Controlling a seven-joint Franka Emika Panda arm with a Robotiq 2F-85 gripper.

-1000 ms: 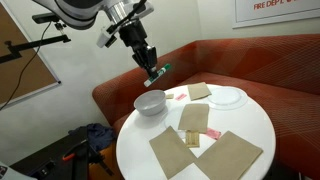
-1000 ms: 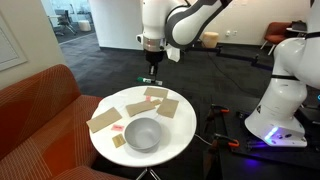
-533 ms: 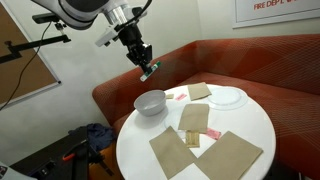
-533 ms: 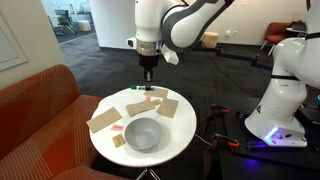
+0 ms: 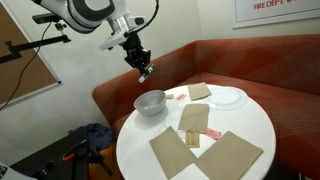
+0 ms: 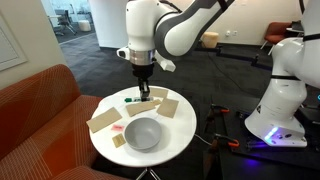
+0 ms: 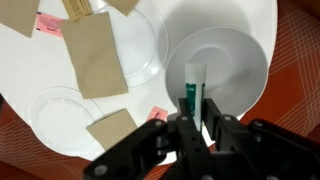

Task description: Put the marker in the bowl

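In an exterior view the gripper (image 5: 143, 68) hangs in the air with its jaws pinched on the marker (image 5: 148, 72), whose green end juts toward 2 o'clock. The bowl (image 5: 150, 102) sits on the round white table (image 5: 250, 125) at 6 o'clock from the gripper and well apart from it. A plate (image 5: 228, 97) lies at 3 o'clock from the bowl, brown sheets (image 5: 170, 150) are spread over the tabletop, and a red couch (image 5: 280, 75) curves behind. In an exterior view from across the table, the gripper (image 6: 142, 93) points down above the far rim of the table (image 6: 178, 140). The marker (image 6: 131, 100) shows as a small green piece at 9 o'clock from the jaws. The bowl (image 6: 143, 133) is at 6 o'clock, nearer the camera, with the couch (image 6: 40, 110) at 9 o'clock. In the wrist view the gripper (image 7: 197, 122) enters from the bottom edge, its fingers (image 7: 213, 128) closed on either side of the marker (image 7: 192, 92). The marker points to 12 o'clock with a white tip above a green body. It lies over the bowl (image 7: 235, 60) in the picture but is not inside it. The plate (image 7: 55, 115) is at 8 o'clock from the bowl, with a brown sheet (image 7: 95, 55) at 10 o'clock.
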